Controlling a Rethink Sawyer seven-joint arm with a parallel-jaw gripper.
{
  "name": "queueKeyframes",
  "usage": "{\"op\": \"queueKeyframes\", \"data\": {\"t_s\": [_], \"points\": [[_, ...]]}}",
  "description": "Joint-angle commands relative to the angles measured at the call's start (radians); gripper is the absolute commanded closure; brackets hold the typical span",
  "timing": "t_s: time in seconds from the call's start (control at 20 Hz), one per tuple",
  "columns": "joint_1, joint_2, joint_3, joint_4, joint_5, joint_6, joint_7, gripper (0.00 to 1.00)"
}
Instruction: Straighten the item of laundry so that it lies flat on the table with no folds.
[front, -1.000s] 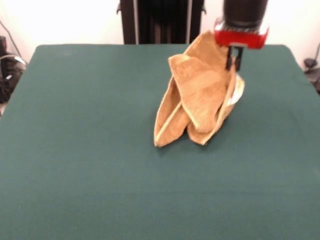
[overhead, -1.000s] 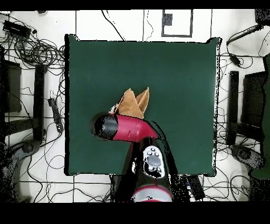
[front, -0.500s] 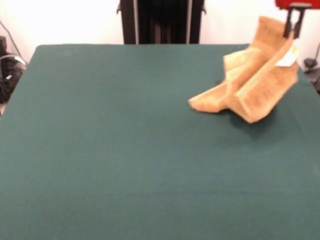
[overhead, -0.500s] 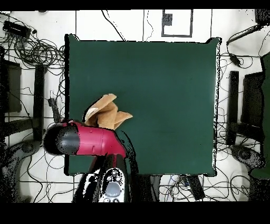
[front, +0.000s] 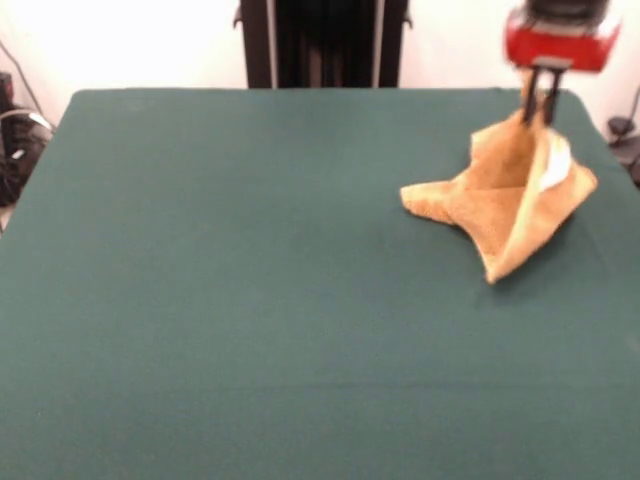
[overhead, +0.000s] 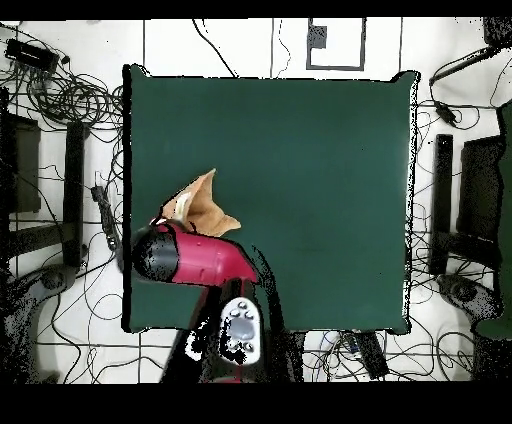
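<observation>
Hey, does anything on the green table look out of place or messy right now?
Yes. The golden-orange terry towel is bunched into a folded peak near the edge of the dark green cloth table, hanging from the robot's hand rather than lying flat.

light: bright, even | bg wall blown out | blur: gripper (front: 542, 85), towel (front: 505, 195)

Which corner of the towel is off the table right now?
The top corner of the towel, pinched by the pincer near the table's edge. The other visible points, one toward table centre and one toward the camera, rest on the cloth.
</observation>
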Motion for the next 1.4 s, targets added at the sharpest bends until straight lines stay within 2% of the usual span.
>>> {"op": "queueKeyframes", "data": {"t_s": [0.05, 0.25, 0.75, 1.4], "points": [[-0.068, 0.217, 0.024, -0.018, -0.053, -0.177, 0.12, 1.0], [-0.103, 0.26, 0.057, -0.058, -0.061, -0.196, 0.094, 1.0], [-0.075, 0.284, 0.012, -0.114, -0.07, -0.195, 0.097, 1.0], [-0.043, 0.217, 0.004, -0.055, -0.05, -0.142, 0.137, 1.0]]}}
